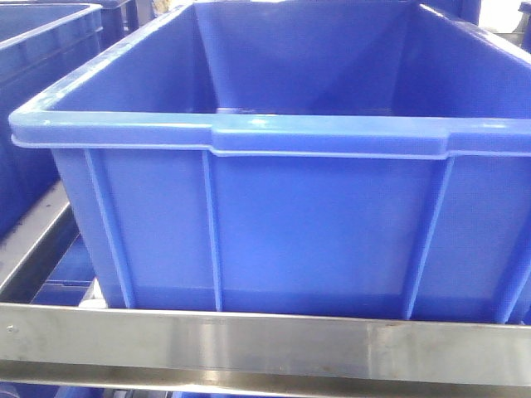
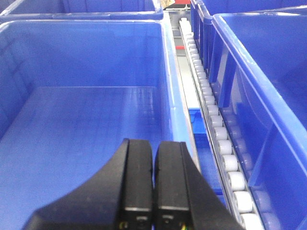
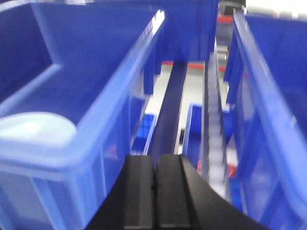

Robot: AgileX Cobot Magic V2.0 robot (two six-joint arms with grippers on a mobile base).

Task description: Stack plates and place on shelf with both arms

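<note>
A pale bluish-white round glossy plate (image 3: 33,132) lies inside a big blue ribbed plastic crate (image 3: 110,120), ahead of and to the left of the right gripper (image 3: 154,191); only part of its rim and face shows over the crate's near corner, and whether a second plate lies under it cannot be told. The right gripper's two black fingers (image 3: 139,191) are pressed together with nothing between them, and it hangs over the gap between that crate and another blue crate (image 3: 268,120) on its right. Ahead of it, down in the gap, run a dark channel (image 3: 168,110) and a blurred strip of pale rollers (image 3: 213,143). The left gripper (image 2: 153,182) is likewise closed on nothing, its black fingers (image 2: 136,182) touching, and it hangs above the bare floor of a wide blue plastic crate (image 2: 86,134). To its right a row of white rollers (image 2: 216,124) runs away from it, with a further blue crate (image 2: 268,86) just beyond. In the front view, a large blue ribbed crate (image 1: 274,224) sits on the stainless-steel rack, just behind its broad brushed-metal front rail (image 1: 265,344); neither gripper shows there.
</note>
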